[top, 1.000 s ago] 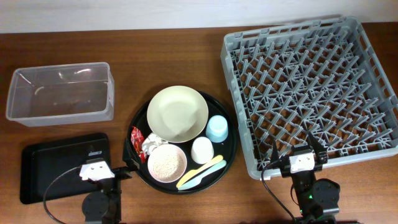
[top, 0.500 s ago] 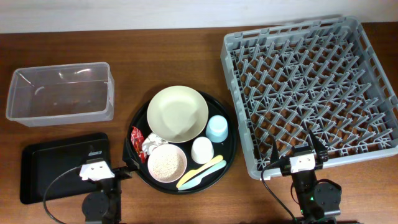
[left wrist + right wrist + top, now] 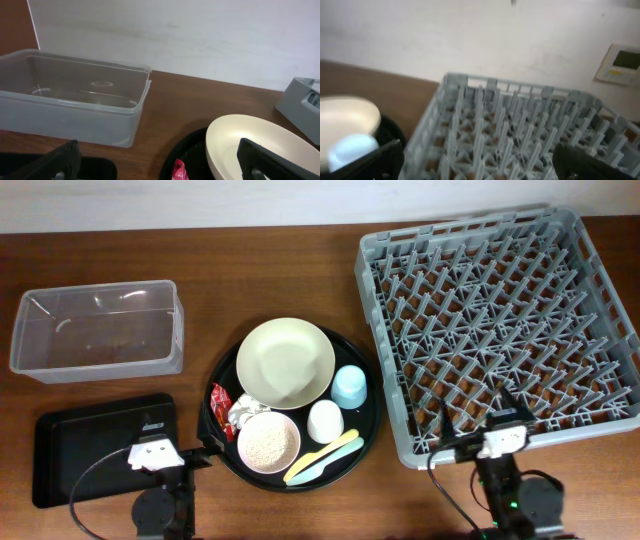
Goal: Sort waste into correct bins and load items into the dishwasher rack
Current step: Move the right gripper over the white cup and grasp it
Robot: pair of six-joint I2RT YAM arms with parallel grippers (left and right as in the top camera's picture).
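Waste, namely red wrapper [image 3: 219,399], napkin [image 3: 241,413] and rice [image 3: 268,443], sits untouched on the round black tray [image 3: 372,416]. Only change: my right gripper [image 3: 480,416] has risen slightly at the rack [image 3: 500,320] edge. Left gripper [image 3: 160,155] unmoved. Both jaws wide apart, empty. Sorting not begun.

Table [image 3: 280,280] under me dark smooth wood; tub [image 3: 97,330] far left clear glossy plastic; rack [image 3: 497,330] on my right grey matt plastic; cream dish [image 3: 285,362] smooth
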